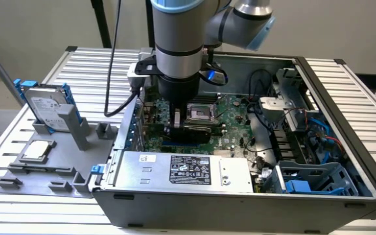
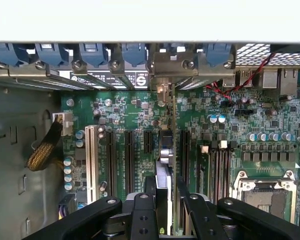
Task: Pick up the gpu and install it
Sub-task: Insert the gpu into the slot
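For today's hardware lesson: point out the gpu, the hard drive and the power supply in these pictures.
gpu point(image 2: 173, 150): wrist view, edge of the card.
hard drive point(image 1: 44, 104): exterior view, labelled silver face.
power supply point(image 1: 184, 169): exterior view, top label.

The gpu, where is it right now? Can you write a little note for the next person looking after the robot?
Tool: shut on the gpu, gripping its top edge, down inside the open computer case.
Gpu: standing on edge over the motherboard, lined up with the expansion slots; its silver end bracket sits at the case's rear openings. In the exterior view it is under the arm, beside the CPU socket.
Done: gpu picked up and brought to the slots.
Left: whether it is pushed fully in cannot be told; the tool has not let go.
Hard drive rests on the grey holder outside.
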You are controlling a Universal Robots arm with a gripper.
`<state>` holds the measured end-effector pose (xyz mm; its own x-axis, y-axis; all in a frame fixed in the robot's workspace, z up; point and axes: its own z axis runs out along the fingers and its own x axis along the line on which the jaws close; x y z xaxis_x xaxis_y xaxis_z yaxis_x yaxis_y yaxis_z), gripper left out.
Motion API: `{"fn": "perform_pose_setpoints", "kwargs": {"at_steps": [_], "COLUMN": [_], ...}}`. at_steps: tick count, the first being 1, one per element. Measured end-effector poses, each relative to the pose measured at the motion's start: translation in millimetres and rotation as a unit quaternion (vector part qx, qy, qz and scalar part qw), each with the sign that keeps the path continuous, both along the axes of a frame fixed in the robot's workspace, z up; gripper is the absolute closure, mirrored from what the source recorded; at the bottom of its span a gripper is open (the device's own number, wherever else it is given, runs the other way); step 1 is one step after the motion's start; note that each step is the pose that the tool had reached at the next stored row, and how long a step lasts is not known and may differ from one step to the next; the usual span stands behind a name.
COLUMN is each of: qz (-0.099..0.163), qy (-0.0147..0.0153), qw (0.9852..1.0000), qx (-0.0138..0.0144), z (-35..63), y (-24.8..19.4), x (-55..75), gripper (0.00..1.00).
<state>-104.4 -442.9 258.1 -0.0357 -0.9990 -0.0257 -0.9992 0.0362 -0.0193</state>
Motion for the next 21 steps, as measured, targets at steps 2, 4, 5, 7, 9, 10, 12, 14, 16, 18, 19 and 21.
{"fn": "perform_pose_setpoints", "kwargs": {"at_steps": [2, 4, 5, 7, 9, 10, 12, 14, 16, 18, 19, 21], "qz": [0.000, 0.000, 0.000, 0.000, 0.000, 0.000, 0.000, -0.001, -0.001, -0.001, -0.001, -0.001], "qy": [0.0000, 0.0001, 0.0001, 0.0000, 0.0000, 0.0000, 0.0000, 0.0000, 0.0000, -0.0001, 0.0000, 0.0000], "qw": [1.0000, 1.0000, 1.0000, 1.0000, 1.0000, 1.0000, 1.0000, 1.0000, 1.0000, 1.0000, 1.0000, 1.0000], "qx": [0.0005, 0.0007, 0.0010, 0.0013, 0.0014, 0.0013, 0.0014, 0.0014, 0.0014, 0.0017, 0.0017, 0.0018], "z": [-0.6, -0.8, -0.9, -1.3, -1.6, -1.6, -1.8, -1.8, -1.8, -1.7, -1.5, -1.0], "y": [0.0, 0.0, 0.0, 0.0, 0.0, 0.0, 0.0, 0.0, 0.0, 0.0, 0.1, 0.2], "x": [-0.1, -0.2, -0.3, -0.3, -0.5, -0.5, -0.6, -0.6, -0.7, -0.7, -0.6, -0.6], "gripper": [0.73, 0.73, 0.73, 0.73, 0.73, 0.73, 0.73, 0.73, 0.73, 0.73, 0.73, 0.73]}}
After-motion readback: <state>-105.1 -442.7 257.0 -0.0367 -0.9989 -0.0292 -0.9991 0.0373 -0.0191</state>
